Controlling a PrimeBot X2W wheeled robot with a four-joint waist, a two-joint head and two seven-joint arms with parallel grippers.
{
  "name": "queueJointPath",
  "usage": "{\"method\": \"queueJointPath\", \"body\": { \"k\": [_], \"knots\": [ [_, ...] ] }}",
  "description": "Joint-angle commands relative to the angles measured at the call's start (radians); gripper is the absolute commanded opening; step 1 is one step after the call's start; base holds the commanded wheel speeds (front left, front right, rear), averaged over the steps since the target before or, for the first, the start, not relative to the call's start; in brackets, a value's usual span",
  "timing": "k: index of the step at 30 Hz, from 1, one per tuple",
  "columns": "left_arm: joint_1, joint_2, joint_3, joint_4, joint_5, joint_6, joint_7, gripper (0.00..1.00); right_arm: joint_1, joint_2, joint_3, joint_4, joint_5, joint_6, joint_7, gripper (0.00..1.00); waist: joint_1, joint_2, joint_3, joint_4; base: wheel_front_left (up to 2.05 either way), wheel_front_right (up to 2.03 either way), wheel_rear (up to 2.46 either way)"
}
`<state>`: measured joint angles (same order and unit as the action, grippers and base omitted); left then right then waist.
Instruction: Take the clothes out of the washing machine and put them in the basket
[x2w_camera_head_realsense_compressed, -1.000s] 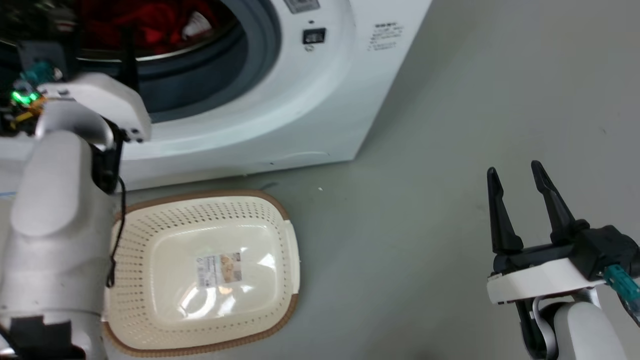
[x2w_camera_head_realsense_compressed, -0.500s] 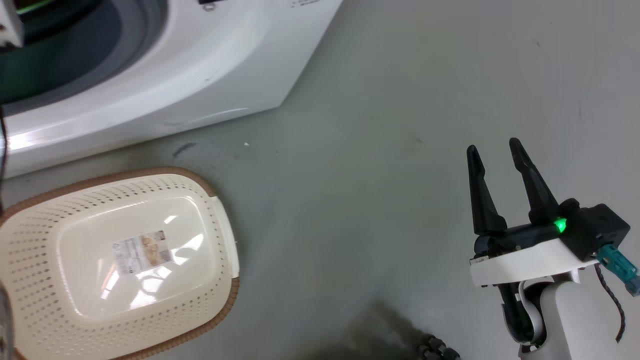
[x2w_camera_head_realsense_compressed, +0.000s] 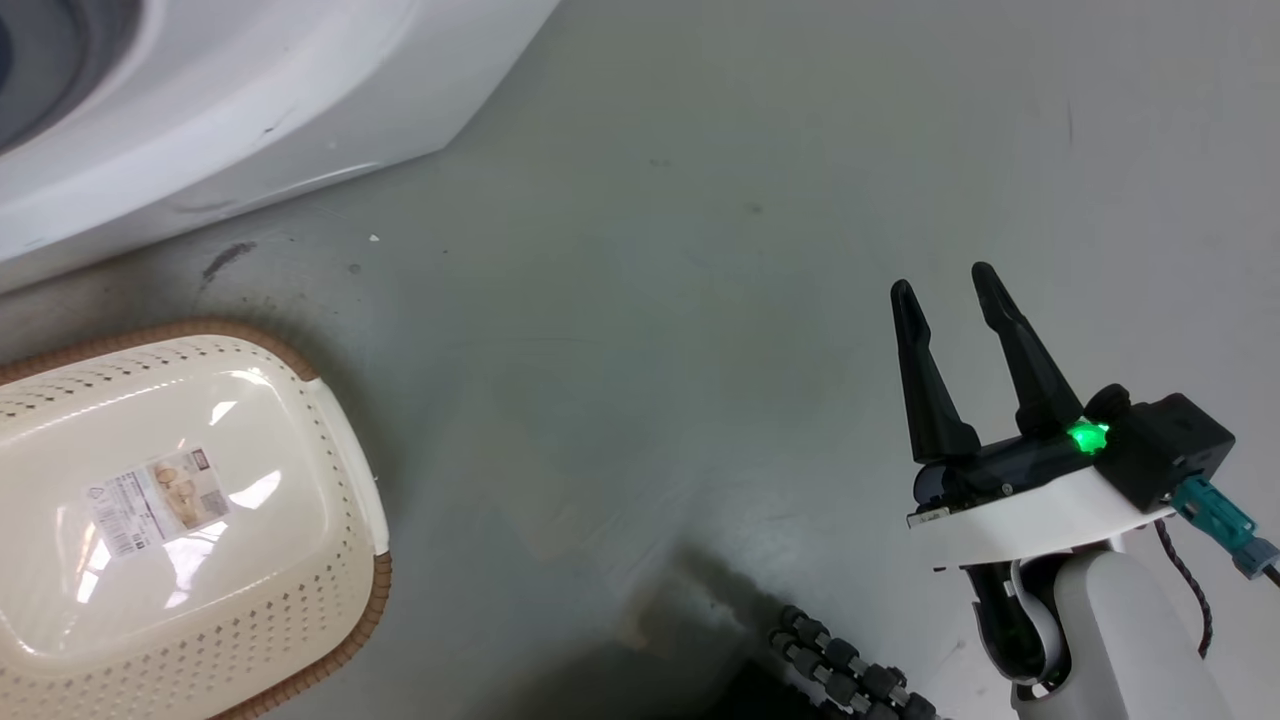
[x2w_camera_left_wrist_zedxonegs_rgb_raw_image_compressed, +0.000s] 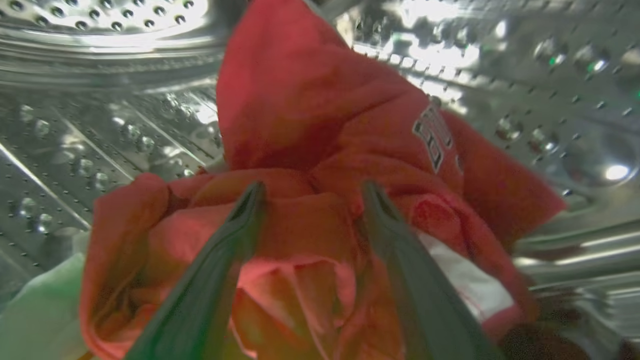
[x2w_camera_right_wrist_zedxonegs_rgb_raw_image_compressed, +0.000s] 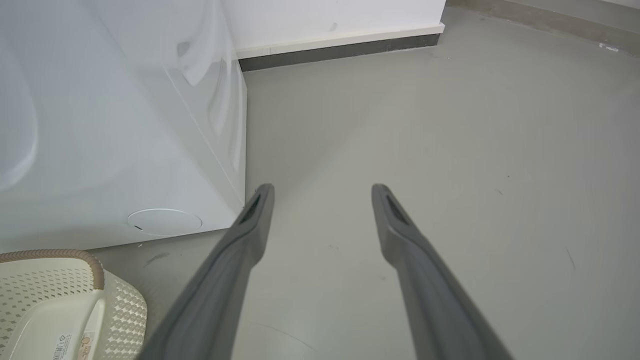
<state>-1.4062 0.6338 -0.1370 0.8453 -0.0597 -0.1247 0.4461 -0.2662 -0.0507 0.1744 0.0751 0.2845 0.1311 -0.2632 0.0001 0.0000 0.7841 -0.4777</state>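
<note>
The washing machine (x2w_camera_head_realsense_compressed: 200, 110) takes up the far left, its white front sloping down to the grey floor (x2w_camera_head_realsense_compressed: 650, 250). Since a second ago the head camera has swung right, so machine and basket sit further left in that view, though neither has itself moved. Inside the perforated steel drum (x2w_camera_left_wrist_zedxonegs_rgb_raw_image_compressed: 100, 125) lie the clothes (x2w_camera_left_wrist_zedxonegs_rgb_raw_image_compressed: 310, 125), a red heap with a white patch and white-edged characters too creased to read. The basket (x2w_camera_head_realsense_compressed: 340, 600) stands on the floor just near of the machine. Its glossy base bears a paper label (x2w_camera_head_realsense_compressed: 150, 500), the print too small to read. The left gripper (x2w_camera_left_wrist_zedxonegs_rgb_raw_image_compressed: 314, 189) is spread wide over the red fabric, which bulges between its fingers unclamped. The right gripper (x2w_camera_head_realsense_compressed: 944, 282) hangs wide apart over the floor at the near right, well apart from the basket. On it glows a green light (x2w_camera_head_realsense_compressed: 1088, 436), unlit a second ago.
</note>
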Motion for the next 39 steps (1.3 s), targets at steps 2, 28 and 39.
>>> {"method": "queueJointPath", "body": {
  "k": [2, 28, 39],
  "knots": [
    [-0.025, 0.014, -0.010, -0.017, 0.004, -0.002, 0.041, 1.00, -0.012, 0.001, 0.003, -0.002, 0.012, -0.001, -0.002, 1.00, -0.0001, 0.0000, 0.019, -0.012, 0.00, 0.00, 0.00],
    [0.113, 0.065, 0.003, -0.343, -0.005, 0.142, 0.147, 0.00, -0.028, 0.001, 0.008, 0.004, 0.026, -0.001, -0.002, 1.00, -0.0001, 0.0000, 0.023, -0.026, 0.00, 0.00, 0.00],
    [0.255, 0.001, 0.060, -0.330, -0.079, 0.209, -0.107, 0.00, -0.011, 0.001, -0.017, 0.009, 0.000, -0.001, -0.002, 1.00, -0.0001, 0.0000, -0.058, 0.003, 0.00, 0.00, 0.00]
  ]
}}
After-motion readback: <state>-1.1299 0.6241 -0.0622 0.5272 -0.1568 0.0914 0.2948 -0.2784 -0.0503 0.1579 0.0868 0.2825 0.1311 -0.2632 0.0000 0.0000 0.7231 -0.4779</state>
